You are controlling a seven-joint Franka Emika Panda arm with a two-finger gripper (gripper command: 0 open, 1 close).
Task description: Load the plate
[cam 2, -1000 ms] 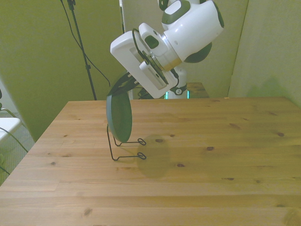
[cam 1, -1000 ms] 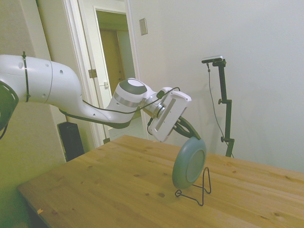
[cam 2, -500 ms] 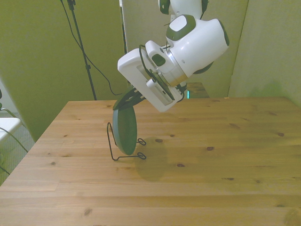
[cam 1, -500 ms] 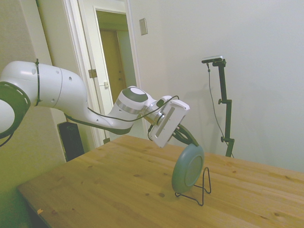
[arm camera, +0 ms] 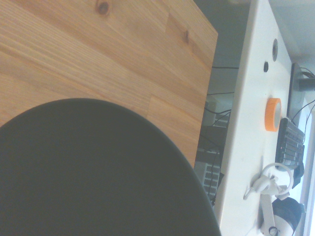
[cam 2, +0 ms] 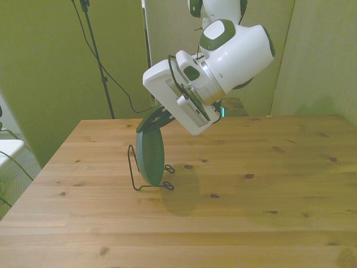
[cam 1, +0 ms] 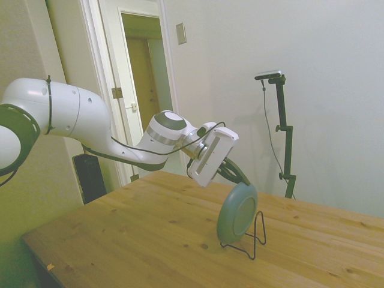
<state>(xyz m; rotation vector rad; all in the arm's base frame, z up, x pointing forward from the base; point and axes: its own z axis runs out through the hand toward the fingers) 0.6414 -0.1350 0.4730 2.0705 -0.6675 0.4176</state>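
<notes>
Side view shows the plate (cam 1: 237, 213) held on edge, tilted, its lower rim down inside the thin black wire stand (cam 1: 255, 237) that sits on the counter (cam 1: 120, 240) well in from every edge. The tool (cam 1: 239, 179) is clenched on the plate's upper rim, its dark fingers pinching it from above. In the front view the plate (cam 2: 149, 158) stands between the stand's tall back loop (cam 2: 131, 164) and its two small front hooks (cam 2: 167, 176), nearer the counter's edge on the front view's left than the opposite one. Whether the rim has actually bottomed in the stand cannot be told from these views.

Judging from this, the load is almost done, and the risks lie in the release. If the tool lets go before the rim rests on the wires, the plate may drop, bounce and roll out over the low hooks. The stand looks light and is not fixed down, so any sideways push through the plate could slide or tip it. A plate left too upright could fall forward rather than lean on the back loop. Pulling the tool away at an angle could also drag the rim and lift the plate out again. The wrist view shows the plate's dark face (arm camera: 93, 172) over the wood but not the stand, so it offers no check on seating.
</notes>
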